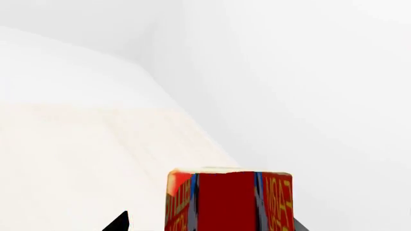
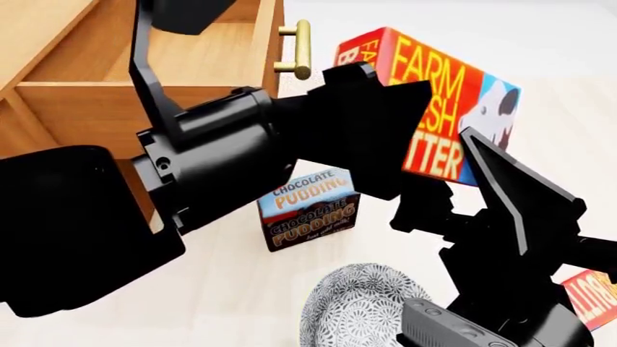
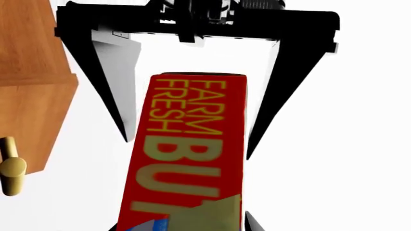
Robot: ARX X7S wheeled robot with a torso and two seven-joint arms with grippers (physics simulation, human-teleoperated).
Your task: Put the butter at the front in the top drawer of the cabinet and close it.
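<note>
The butter point(image 2: 438, 108), a red box lettered FARM FRESH BUTTER, hangs tilted in the air beside the open top drawer point(image 2: 92, 108) of the cabinet point(image 2: 24, 32). My right gripper point(image 2: 487, 177) is shut on its near end; in the right wrist view its own fingertips press both sides of the butter point(image 3: 189, 144). My left gripper point(image 2: 400, 108) straddles the far end, open. In the left wrist view a gap shows between one finger point(image 1: 119, 222) and the butter point(image 1: 224, 202). The drawer's brass handle point(image 2: 300, 49) sticks out close to the box.
A chocolate pudding box point(image 2: 308, 210) stands on the pale floor below the arms. A patterned grey bowl point(image 2: 352, 311) lies nearer me. Another red box point(image 2: 593, 293) shows at the right edge. The drawer front and handle point(image 3: 9, 173) are beside the butter in the right wrist view.
</note>
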